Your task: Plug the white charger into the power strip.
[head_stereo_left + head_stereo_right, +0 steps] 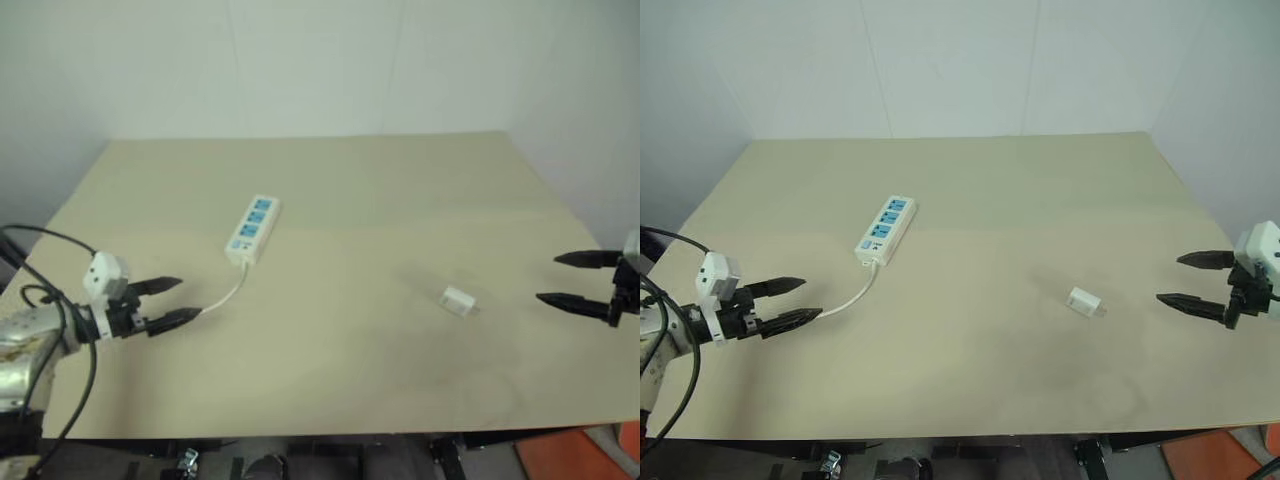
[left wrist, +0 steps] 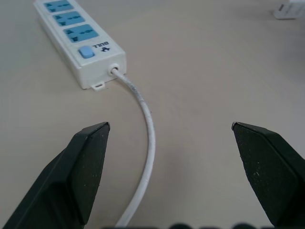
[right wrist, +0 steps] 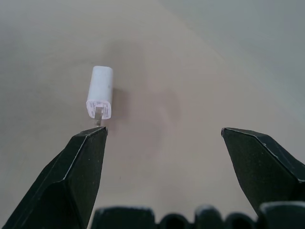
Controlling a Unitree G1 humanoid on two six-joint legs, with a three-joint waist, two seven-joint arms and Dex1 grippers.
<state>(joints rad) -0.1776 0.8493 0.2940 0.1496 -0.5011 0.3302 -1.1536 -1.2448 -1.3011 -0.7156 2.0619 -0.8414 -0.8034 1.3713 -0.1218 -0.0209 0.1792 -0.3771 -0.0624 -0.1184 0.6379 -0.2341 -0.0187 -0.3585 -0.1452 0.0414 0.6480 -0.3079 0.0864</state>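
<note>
Charger (image 1: pixel 1083 301) is lying on its side on the worktop (image 1: pixel 1020 190), toward the right, unplugged and untouched; in the right wrist view its metal prongs are pointing back toward the right gripper (image 1: pixel 1182 279). That gripper is hovering just right of the charger with its two black fingers spread wide and nothing between them. Strip (image 1: pixel 886 230) is resting well apart from the charger, on the left half of the worktop, its three blue sockets facing up and all of them free, its cord (image 1: pixel 855 295) curving down toward the left gripper (image 1: pixel 790 302). The left gripper is likewise standing released and empty, with the cord running on the worktop between its fingers in the left wrist view, apparently below them and not touched. Judged from this layout, no step of the task is completed yet: the charger is not grasped, not lifted and not brought to the strip. What is remaining is the whole sequence, namely closing on the charger, carrying it across, turning its prongs downward over a socket and pressing it in, possibly with the left gripper steadying the strip.
</note>
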